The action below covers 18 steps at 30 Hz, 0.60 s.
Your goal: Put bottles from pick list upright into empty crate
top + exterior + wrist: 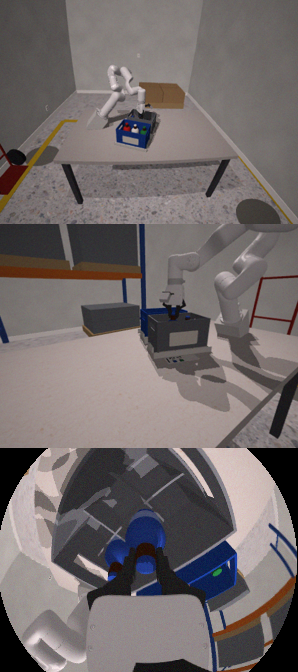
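Note:
My gripper [141,116] [174,317] [145,554] is shut on the neck of a blue bottle [145,534], upright and low inside the grey crate [161,337] [215,513]. Whether its base touches the crate floor is hidden. A second blue bottle [115,551] [187,317] stands beside it in the grey crate. The blue crate [119,136] [144,323] holds a red bottle [126,129], a white bottle [135,130] and a green bottle [143,132]; others may be hidden. The pick list [191,358] shows a blue and a green mark; its counts are too small to read.
The two crates stand close together, each on a pale base. The grey crate's walls rise around the held bottle. The pick list lies on the table [93,386] by the grey crate's outer side. Low dividers [165,489] show on the grey crate's floor.

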{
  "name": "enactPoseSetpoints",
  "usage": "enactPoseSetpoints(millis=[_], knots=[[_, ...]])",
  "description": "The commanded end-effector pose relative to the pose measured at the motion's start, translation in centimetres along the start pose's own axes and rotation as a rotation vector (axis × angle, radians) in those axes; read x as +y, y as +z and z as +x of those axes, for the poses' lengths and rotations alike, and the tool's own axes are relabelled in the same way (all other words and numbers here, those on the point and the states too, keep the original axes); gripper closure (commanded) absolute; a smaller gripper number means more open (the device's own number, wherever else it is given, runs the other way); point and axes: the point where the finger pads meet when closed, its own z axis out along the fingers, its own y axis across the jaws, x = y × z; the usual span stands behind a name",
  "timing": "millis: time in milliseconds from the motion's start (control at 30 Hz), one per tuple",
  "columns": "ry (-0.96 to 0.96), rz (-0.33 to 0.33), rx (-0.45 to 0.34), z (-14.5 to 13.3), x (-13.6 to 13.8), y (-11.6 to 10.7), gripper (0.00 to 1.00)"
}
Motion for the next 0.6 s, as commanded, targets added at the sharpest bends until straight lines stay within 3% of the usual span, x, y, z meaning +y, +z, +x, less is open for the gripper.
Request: enactPoseSetpoints(millis=[0, 567], knots=[[-0.001, -0.003, 0.002, 0.1, 0.08, 0.08, 1.0], [-0.001, -0.003, 0.002, 0.1, 0.08, 0.83, 1.0]])
